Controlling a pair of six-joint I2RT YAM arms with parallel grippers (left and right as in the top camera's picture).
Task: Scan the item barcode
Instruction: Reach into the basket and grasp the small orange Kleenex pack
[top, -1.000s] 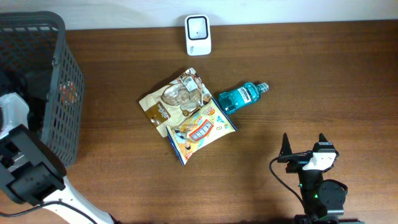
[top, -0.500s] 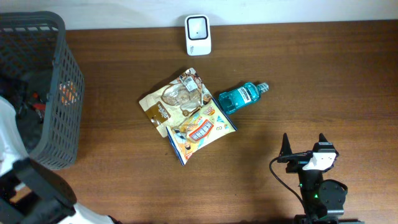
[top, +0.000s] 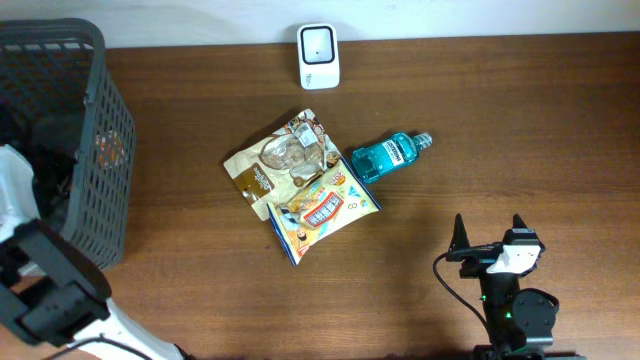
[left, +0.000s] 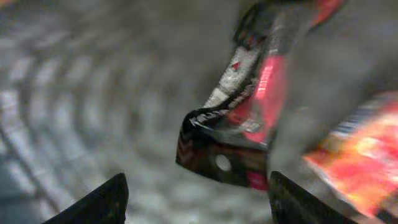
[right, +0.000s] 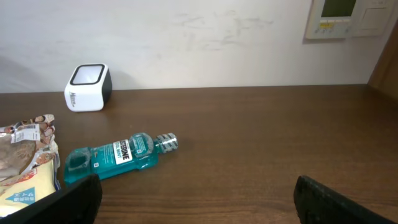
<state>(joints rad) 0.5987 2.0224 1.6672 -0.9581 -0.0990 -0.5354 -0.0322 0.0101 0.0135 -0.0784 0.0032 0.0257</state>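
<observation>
Overhead, the snack bags (top: 300, 185) and mouthwash bottle (top: 385, 156) lie at the middle of the table (top: 520, 120), with the scanner (top: 318, 43) at its far edge and the basket (top: 100, 130) at its left edge. In the left wrist view the left gripper (left: 202, 199), fingers spread and empty, hangs over a red packet (left: 230, 143) in the basket (badly blurred) and could snag it lifting out. The right wrist view shows the right gripper (right: 199, 199) spread wide and empty, and the round bottle may roll if nudged.

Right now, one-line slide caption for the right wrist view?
Open right pincer over the wooden table, facing a mouthwash bottle on its side, snack bags and a white scanner.
</observation>
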